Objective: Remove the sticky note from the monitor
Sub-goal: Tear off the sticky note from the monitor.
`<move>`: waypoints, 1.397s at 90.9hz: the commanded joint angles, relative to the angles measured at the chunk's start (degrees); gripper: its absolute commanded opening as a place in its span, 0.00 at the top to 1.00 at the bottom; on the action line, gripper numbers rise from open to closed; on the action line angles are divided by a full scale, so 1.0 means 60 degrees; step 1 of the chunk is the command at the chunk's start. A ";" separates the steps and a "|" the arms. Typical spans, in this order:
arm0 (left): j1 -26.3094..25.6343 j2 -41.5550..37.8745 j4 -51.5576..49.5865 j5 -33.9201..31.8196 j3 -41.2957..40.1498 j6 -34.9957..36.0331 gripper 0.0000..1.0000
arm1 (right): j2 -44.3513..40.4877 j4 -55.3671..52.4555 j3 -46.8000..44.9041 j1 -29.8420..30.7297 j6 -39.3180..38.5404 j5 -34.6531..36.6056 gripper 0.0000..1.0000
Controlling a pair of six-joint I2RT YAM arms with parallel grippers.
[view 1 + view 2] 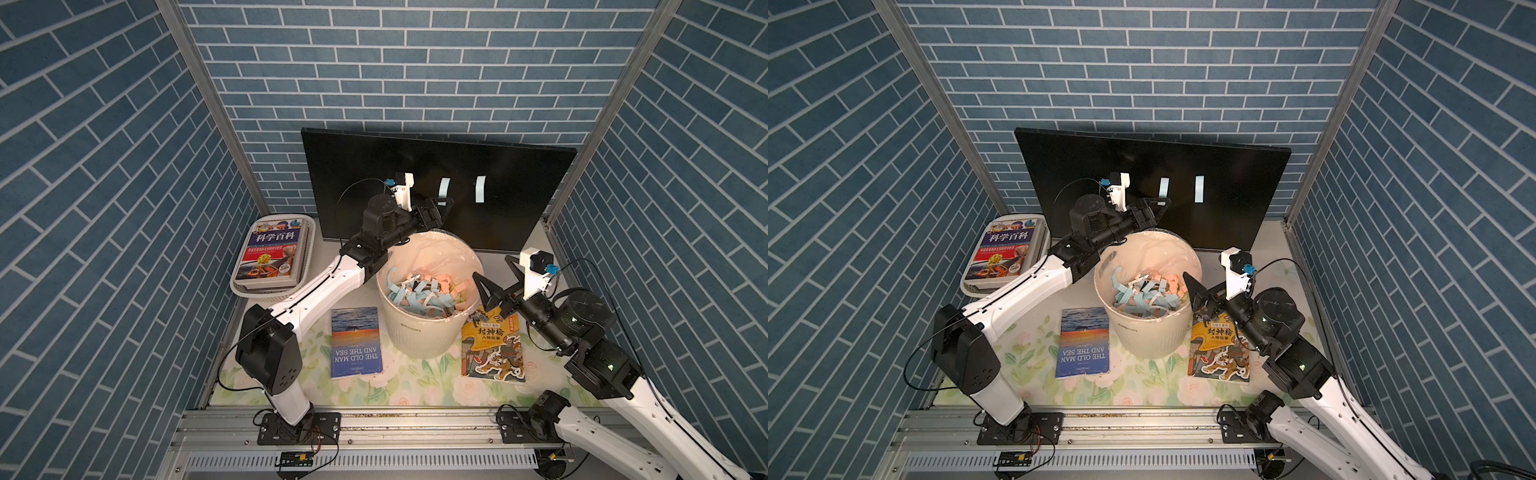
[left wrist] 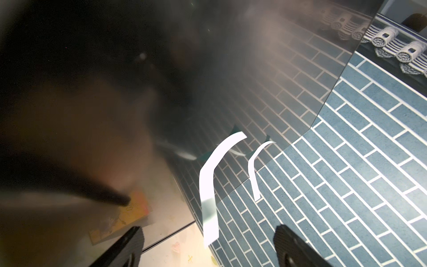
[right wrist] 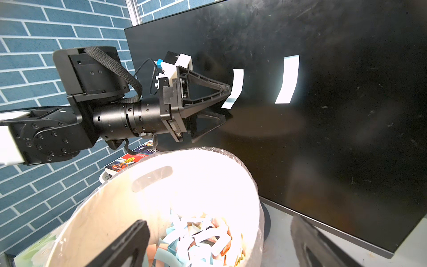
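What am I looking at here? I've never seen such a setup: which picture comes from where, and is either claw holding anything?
It is a robot with two arms, each ending in a two-fingered gripper. The two wide pictures come from a camera pair overhead; the other two from a camera on each wrist. On the table stand a monitor, a white bin full of paper strips, and a basket holding an encyclopedia; a blue book and a yellow book lie flat. The left gripper is open around the loose end of the first sticky note, not yet pinching it; the second sticky note hangs beside it on the screen. The right gripper hangs open by the bin's rim, holding nothing.
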 commanded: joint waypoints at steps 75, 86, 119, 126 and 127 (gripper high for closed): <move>0.0188 0.0563 0.1116 0.0298 0.0658 -0.0954 0.63 | -0.0178 0.0307 -0.0193 -0.0039 -0.0375 0.0407 0.00; 0.0211 0.0598 0.1191 0.0298 0.0684 -0.1037 0.70 | -0.0193 0.0286 -0.0194 -0.0034 -0.0375 0.0425 0.00; 0.0207 0.0679 0.1237 0.0370 0.0730 -0.1119 0.91 | -0.0207 0.0292 -0.0208 -0.0032 -0.0375 0.0450 0.00; 0.0212 0.0657 0.1245 0.0384 0.0715 -0.1114 0.98 | -0.0215 0.0293 -0.0218 -0.0034 -0.0375 0.0451 0.00; 0.0212 0.0662 0.1240 0.0385 0.0710 -0.1105 0.99 | -0.0211 0.0300 -0.0213 -0.0034 -0.0375 0.0456 0.00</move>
